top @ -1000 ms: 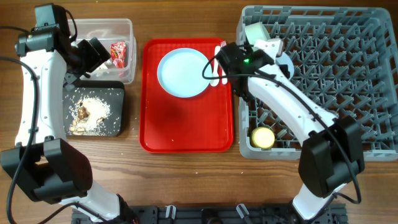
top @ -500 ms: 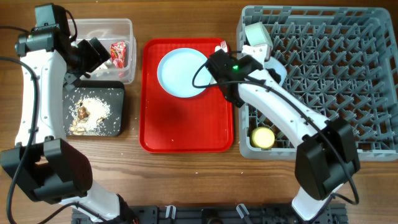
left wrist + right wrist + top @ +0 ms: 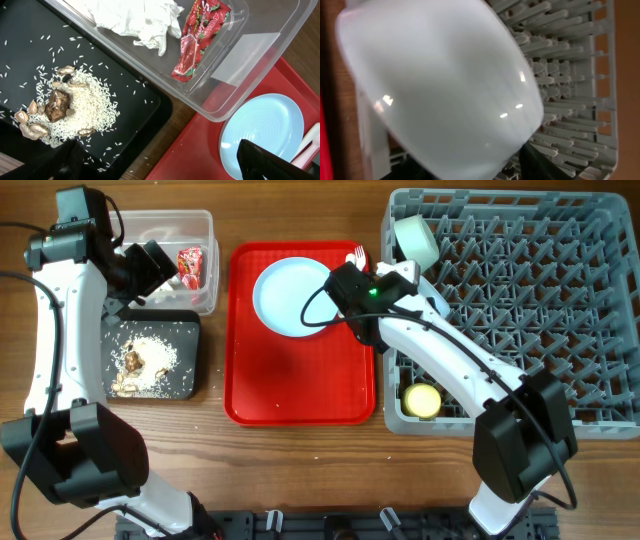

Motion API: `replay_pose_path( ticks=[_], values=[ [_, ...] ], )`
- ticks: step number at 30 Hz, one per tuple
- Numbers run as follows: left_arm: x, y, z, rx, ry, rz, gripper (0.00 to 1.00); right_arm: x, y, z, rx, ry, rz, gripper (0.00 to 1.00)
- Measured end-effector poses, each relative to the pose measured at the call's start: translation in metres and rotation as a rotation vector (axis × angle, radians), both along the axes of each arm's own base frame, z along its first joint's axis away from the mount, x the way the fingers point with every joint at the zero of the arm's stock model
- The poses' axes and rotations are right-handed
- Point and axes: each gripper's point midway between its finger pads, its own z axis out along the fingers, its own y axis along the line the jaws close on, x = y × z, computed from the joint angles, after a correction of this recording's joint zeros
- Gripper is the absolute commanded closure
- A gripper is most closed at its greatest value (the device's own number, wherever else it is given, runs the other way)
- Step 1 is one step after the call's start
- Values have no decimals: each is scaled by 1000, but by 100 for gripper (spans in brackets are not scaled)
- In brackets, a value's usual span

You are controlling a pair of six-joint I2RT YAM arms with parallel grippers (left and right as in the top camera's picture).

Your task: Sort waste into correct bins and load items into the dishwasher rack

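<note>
Fingers (image 3: 270, 160) of the left gripper (image 3: 157, 150) stand wide apart with nothing between them, hovering above the seam where the clear tub (image 3: 205, 225) meets the black tray (image 3: 190, 380). The tub holds the crumpled napkin (image 3: 135, 17) and the red wrapper (image 3: 200, 35); the rice and scraps (image 3: 80, 110) lie in the black tray, so the waste appears sorted. The right gripper (image 3: 403, 268) is close against a light blue bowl (image 3: 413, 238) standing on edge in the far-left part of the dishwasher rack (image 3: 520, 310). Its wrist view is blurred and filled by the bowl, so whether the jaws grip it cannot be told. The step in hand is judged to be seating this bowl. The yellow cup (image 3: 421, 400) already sits in the rack, while the plate (image 3: 295, 298) and white cutlery (image 3: 357, 253) remain on the red tray (image 3: 300, 390). Next, the arm should withdraw without tipping the bowl, then take the flat plate by its rim.
</note>
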Motion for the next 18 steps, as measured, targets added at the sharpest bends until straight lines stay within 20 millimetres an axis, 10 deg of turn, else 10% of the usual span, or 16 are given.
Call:
replay_pose_path(
  ticks=[4,18],
  values=[
    [0,0,0,0,0,0,0,8,14,8,60,12,47,15],
    [0,0,0,0,0,0,0,12,61,12,289,100,171,12]
  ],
)
